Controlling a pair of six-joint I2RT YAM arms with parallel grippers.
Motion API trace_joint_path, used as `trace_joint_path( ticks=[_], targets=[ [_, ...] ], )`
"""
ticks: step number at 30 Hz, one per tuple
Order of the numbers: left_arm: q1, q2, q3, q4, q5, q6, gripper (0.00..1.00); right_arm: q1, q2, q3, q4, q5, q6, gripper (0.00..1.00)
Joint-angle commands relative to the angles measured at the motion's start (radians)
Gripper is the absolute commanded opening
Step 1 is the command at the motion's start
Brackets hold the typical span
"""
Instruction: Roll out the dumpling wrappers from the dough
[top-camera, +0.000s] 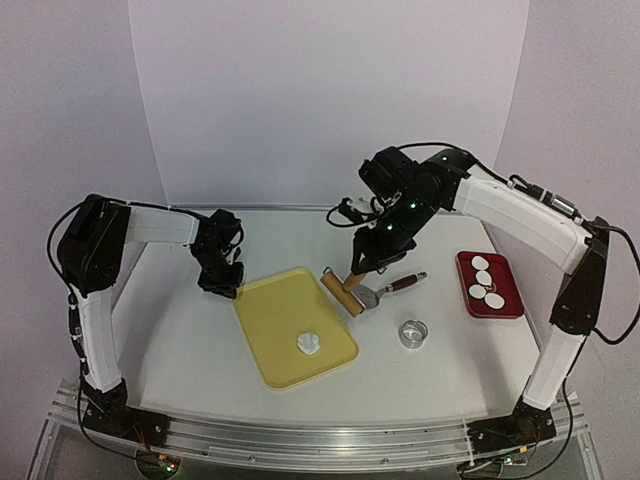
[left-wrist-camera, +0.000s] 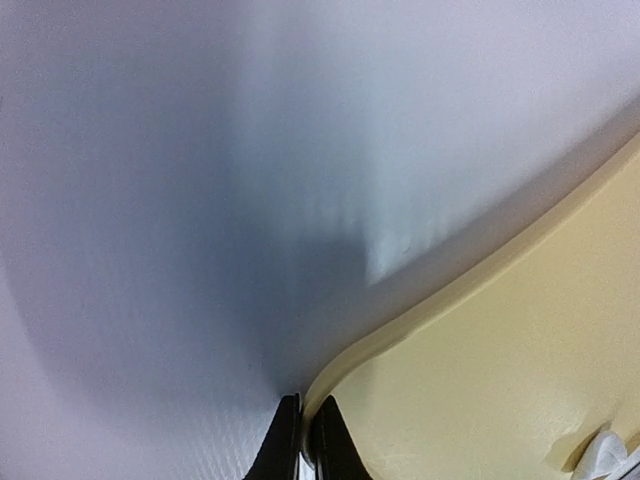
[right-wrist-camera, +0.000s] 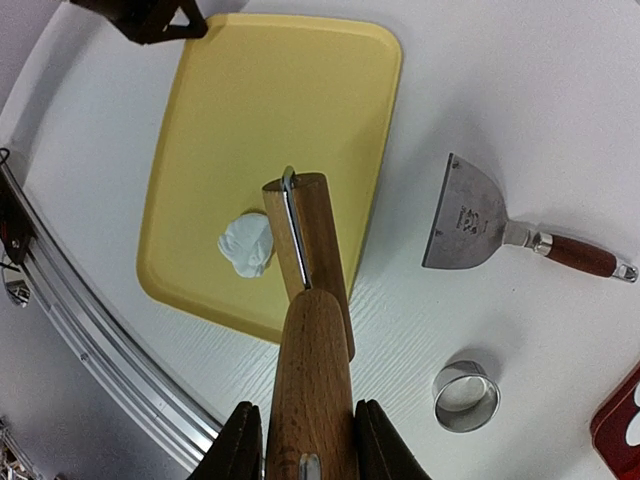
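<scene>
A crumpled white dough lump (top-camera: 310, 344) (right-wrist-camera: 248, 245) lies on the yellow tray (top-camera: 280, 310) (right-wrist-camera: 270, 120) near its front right. My left gripper (top-camera: 222, 282) (left-wrist-camera: 305, 445) is shut on the tray's far left rim (left-wrist-camera: 420, 320). Above the tray's right edge, my right gripper (top-camera: 362, 262) (right-wrist-camera: 305, 455) is shut on the handle of a wooden rolling pin (top-camera: 342, 292) (right-wrist-camera: 310, 330). Its roller hangs beside the dough and is not on it. Several dumpling wrappers (top-camera: 484, 280), white discs, lie on a red tray (top-camera: 470, 300) at the right.
A metal scraper with a dark red handle (top-camera: 388, 289) (right-wrist-camera: 470, 215) lies right of the yellow tray. A metal ring cutter (top-camera: 413, 333) (right-wrist-camera: 466, 396) stands in front of it. The table's metal front rail (right-wrist-camera: 90, 330) runs close to the tray.
</scene>
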Motion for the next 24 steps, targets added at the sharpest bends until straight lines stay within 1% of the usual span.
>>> trace_joint_path(
  ticks=[1, 4, 6, 7, 10, 13, 18, 21, 24],
  targets=[
    [-0.037, 0.127, 0.121, -0.072, -0.024, 0.251, 0.00, 0.039, 0.038, 0.041, -0.042, -0.021, -0.044, 0.00],
    [-0.054, 0.189, 0.192, -0.082, 0.033, 0.284, 0.01, 0.074, 0.041, 0.042, -0.057, 0.025, -0.068, 0.00],
    [-0.061, 0.206, 0.225, -0.073, 0.071, 0.291, 0.04, 0.104, 0.044, 0.048, -0.068, 0.062, -0.090, 0.00],
    [-0.064, 0.211, 0.238, -0.065, 0.088, 0.288, 0.07, 0.121, 0.049, 0.057, -0.075, 0.081, -0.100, 0.00],
    [-0.066, 0.216, 0.270, -0.050, 0.128, 0.266, 0.19, 0.177, 0.082, 0.111, -0.094, 0.122, -0.134, 0.00],
    [-0.066, 0.197, 0.274, -0.041, 0.150, 0.222, 0.30, 0.227, 0.156, 0.195, -0.130, 0.161, -0.175, 0.00],
    [-0.065, 0.070, 0.174, 0.001, 0.149, 0.099, 0.45, 0.274, 0.258, 0.291, -0.165, 0.201, -0.186, 0.00],
    [-0.066, -0.015, 0.078, 0.042, 0.200, 0.015, 0.52, 0.283, 0.292, 0.309, -0.168, 0.198, -0.175, 0.00],
    [-0.068, -0.082, -0.020, 0.061, 0.237, -0.048, 0.56, 0.281, 0.319, 0.314, -0.168, 0.197, -0.128, 0.00]
  ],
)
